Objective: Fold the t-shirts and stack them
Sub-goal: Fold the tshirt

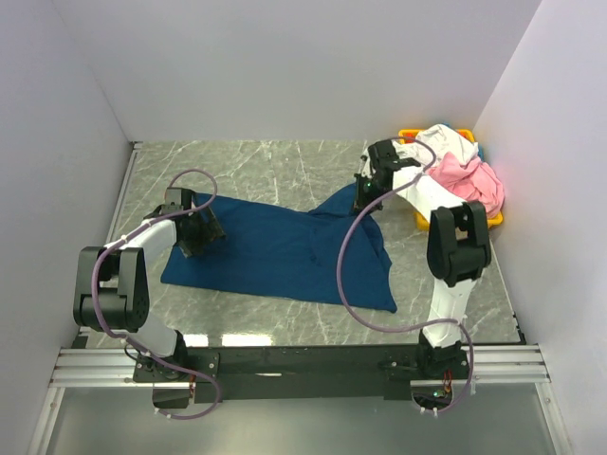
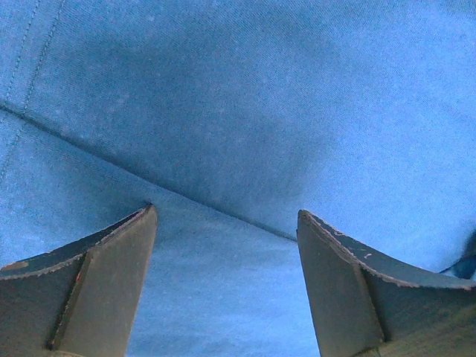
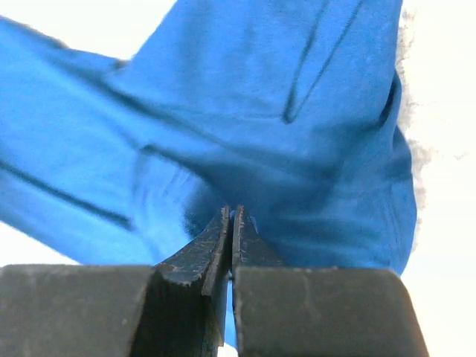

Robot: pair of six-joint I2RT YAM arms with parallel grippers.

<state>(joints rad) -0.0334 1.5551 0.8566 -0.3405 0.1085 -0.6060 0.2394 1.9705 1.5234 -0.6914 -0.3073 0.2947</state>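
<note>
The navy blue t-shirt (image 1: 285, 251) lies spread on the marble table, its chest print hidden. My left gripper (image 1: 197, 232) is open just above the shirt's left end; blue cloth (image 2: 245, 134) with a seam fills the left wrist view between the wide-apart fingers (image 2: 104, 282). My right gripper (image 1: 365, 197) is shut on the shirt's far right part and lifts it into a peak; bunched blue cloth (image 3: 260, 126) hangs from the closed fingertips (image 3: 216, 245). A pink t-shirt (image 1: 469, 180) and a white t-shirt (image 1: 441, 140) lie heaped in the yellow bin (image 1: 422, 220).
The yellow bin stands at the back right against the right wall. White walls enclose the table on three sides. A purple cable (image 1: 346, 275) loops from the right arm over the shirt's right part. Bare marble (image 1: 266, 161) lies behind the shirt.
</note>
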